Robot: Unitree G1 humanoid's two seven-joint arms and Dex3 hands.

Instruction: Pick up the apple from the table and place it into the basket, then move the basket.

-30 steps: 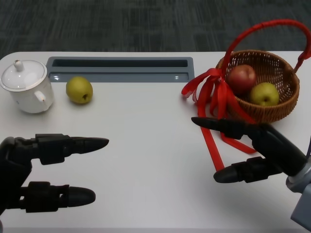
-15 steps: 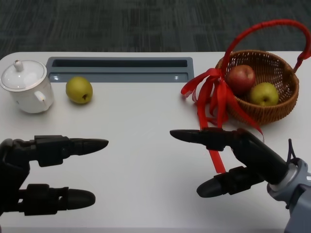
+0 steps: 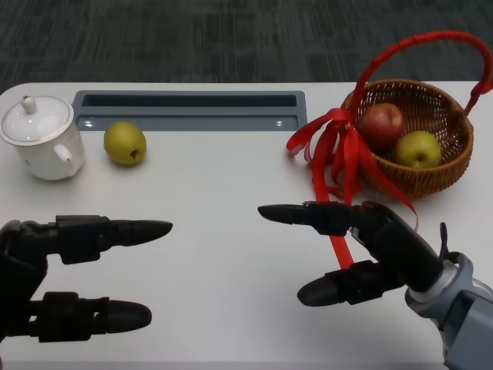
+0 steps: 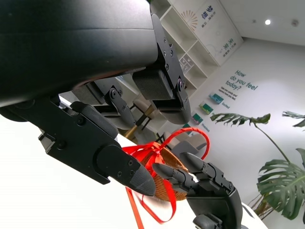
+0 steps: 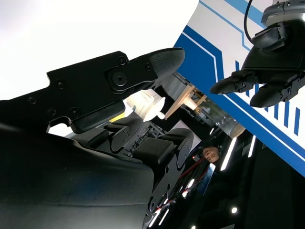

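Basket is what you will find at about two o'clock on the white table, a brown wicker bowl with a red handle arching over it and a red ribbon tied at its near rim, the tails trailing down onto the tabletop. Inside it lie a red apple and a yellow-green fruit, side by side and touching the wicker wall. Look to ten o'clock and you see the green apple resting alone on the table, just in front of a grey slotted tray and near a white lidded teapot at the far left edge.

Your right hand hovers at about five o'clock, fingers spread wide and pointing left, holding nothing; one ribbon tail runs beneath it. Your left hand sits at seven o'clock, its fingers apart and stretched to the right, likewise empty, well apart from the green apple. From the left wrist view you can see the right hand in front of the basket.
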